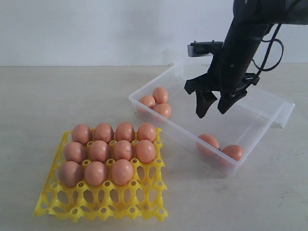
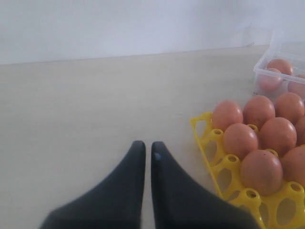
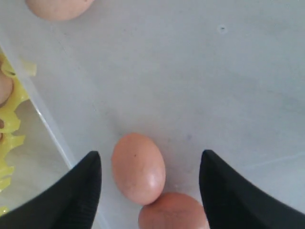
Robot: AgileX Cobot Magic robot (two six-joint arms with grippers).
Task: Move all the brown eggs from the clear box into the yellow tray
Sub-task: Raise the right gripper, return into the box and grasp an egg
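The yellow tray (image 1: 144,207) lies at the front left with several brown eggs (image 1: 123,150) nearly filling its far three rows. The clear box (image 1: 173,129) stands to its right, lid off. It holds three brown eggs (image 1: 160,95) in its far left corner and two (image 1: 208,142) at its near end. My right gripper (image 1: 212,113) hangs open above the box's middle, holding nothing. The right wrist view shows it (image 3: 150,153) straddling the near pair of eggs (image 3: 138,168) from above. My left gripper (image 2: 147,144) is shut and empty over bare table beside the tray (image 2: 206,143).
The box's far right wall (image 1: 284,113) stands higher than the rest, beside my right arm. The box's near wall (image 3: 47,129) runs between the eggs and the tray. A white wall backs the beige table (image 1: 57,96).
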